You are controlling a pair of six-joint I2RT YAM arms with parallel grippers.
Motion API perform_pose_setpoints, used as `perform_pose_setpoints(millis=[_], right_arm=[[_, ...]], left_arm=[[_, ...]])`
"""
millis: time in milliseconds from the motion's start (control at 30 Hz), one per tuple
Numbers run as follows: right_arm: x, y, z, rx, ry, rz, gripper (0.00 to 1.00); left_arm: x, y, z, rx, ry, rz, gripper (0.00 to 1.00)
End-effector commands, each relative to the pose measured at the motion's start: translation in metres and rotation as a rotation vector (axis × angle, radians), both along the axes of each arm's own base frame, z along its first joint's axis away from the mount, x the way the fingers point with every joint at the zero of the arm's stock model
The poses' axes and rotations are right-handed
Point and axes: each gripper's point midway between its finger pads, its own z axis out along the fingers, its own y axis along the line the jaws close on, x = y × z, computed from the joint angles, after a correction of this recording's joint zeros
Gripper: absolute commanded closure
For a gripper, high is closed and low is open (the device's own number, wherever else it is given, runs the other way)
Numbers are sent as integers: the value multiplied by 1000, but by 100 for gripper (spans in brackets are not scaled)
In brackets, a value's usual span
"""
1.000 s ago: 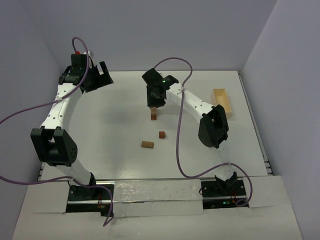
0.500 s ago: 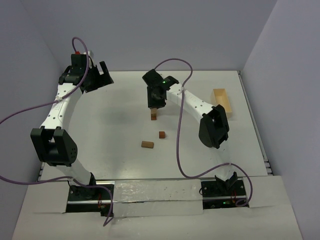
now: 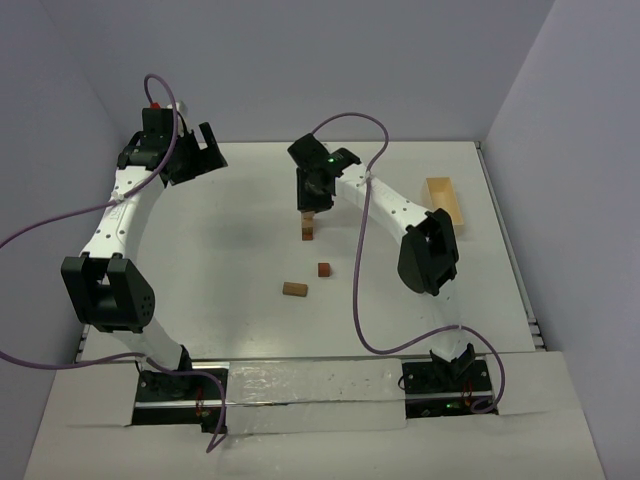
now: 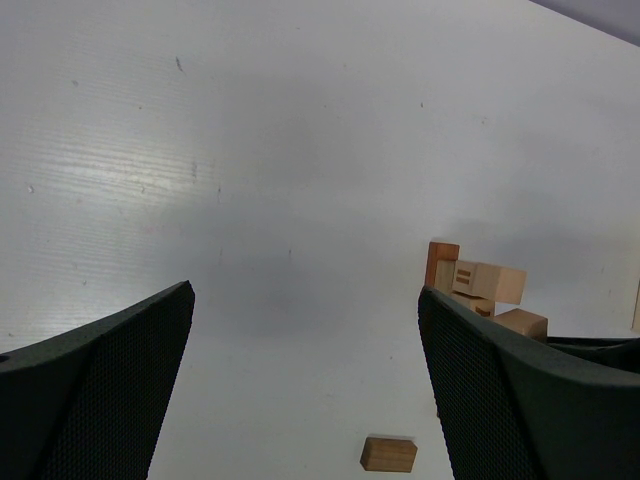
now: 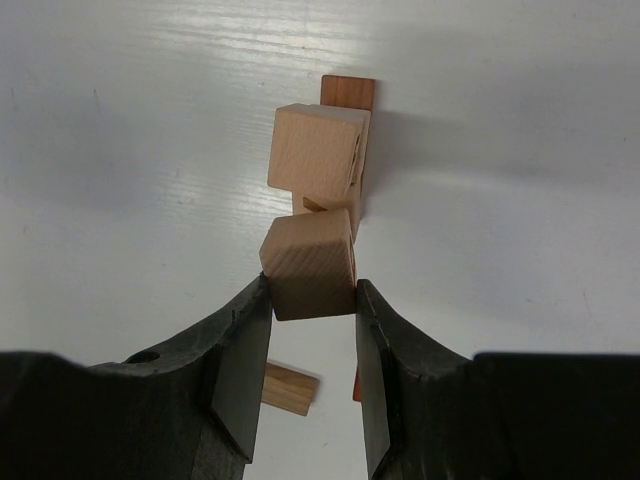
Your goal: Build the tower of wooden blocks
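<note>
Two blocks are not on the tower (image 3: 308,230) yet. A short tan bar (image 3: 294,289) and a little reddish cube (image 3: 324,269) lie loose on the table (image 3: 220,260). They are close to each other and a bit nearer to the arms than the tower is.

The tower stands near the middle of the table. It is a small stack of tan and reddish blocks, and it looks a bit crooked. The blocks do not sit square on each other.

The right gripper (image 5: 310,295) is right over the tower. Its two fingers pinch a tan block (image 5: 310,262) by its sides. From the wrist view this block sits over the top of the stack. I cannot tell if it is touching the stack or hanging just above it.

The left gripper (image 4: 305,292) is far off at the back left of the table. Its fingers are spread wide and hold nothing.

A pale wooden tray (image 3: 434,200) sits at the right side, well apart from the tower.

I think the job is more than half done. This block must be set down softly, since the stack looks wobbly. Then the two loose blocks must go on top.
</note>
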Motion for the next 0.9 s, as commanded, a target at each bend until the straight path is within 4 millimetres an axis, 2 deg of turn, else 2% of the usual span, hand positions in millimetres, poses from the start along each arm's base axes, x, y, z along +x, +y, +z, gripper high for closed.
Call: perform_pose_setpoints(millis=[0, 600, 867], right_arm=[[11, 2, 13, 24, -36, -10, 90], [11, 4, 3, 22, -13, -8, 89], [14, 5, -2, 15, -9, -10, 85]], left_arm=[[7, 0, 18, -18, -50, 1, 1], [6, 1, 16, -18, -46, 2, 1], [5, 1, 18, -18, -51, 2, 1]])
